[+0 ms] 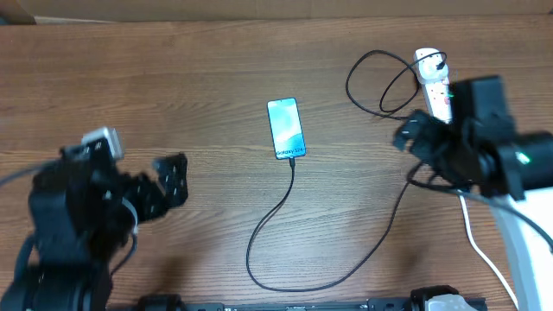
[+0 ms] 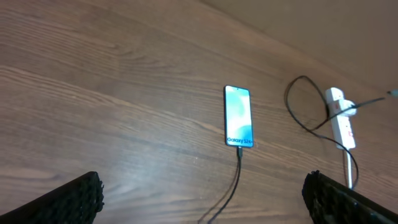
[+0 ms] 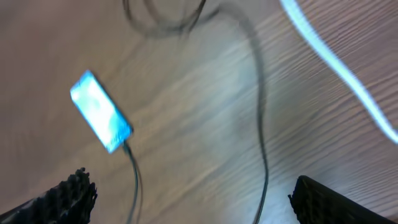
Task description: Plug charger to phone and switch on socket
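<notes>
Phone (image 1: pixel 286 128) lengthwise far-to-near, charger (image 1: pixel 268 229) in near end; left gripper (image 1: pixel 161 185) and right gripper (image 1: pixel 416 131) flanking, wide open, holding nothing.

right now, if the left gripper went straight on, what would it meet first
Likely the charger just short of the phone; the left gripper may meet the table first, depth unclear.

1. Classification: a robotics lab or test station; the exact type of room cannot be told.
2. Machinery: two black robot arms, the left arm (image 1: pixel 69 216) and the right arm (image 1: pixel 492 147), work over one table (image 1: pixel 173 86).
3. Work surface: a brown wood-grain top carrying a phone (image 1: pixel 286 128), a black charger cable (image 1: pixel 268 225) and a white power strip (image 1: pixel 435 82).
4. Surroundings: a pale tan band (image 1: pixel 302 7) runs along the far edge of the table; what it is cannot be told.
</notes>
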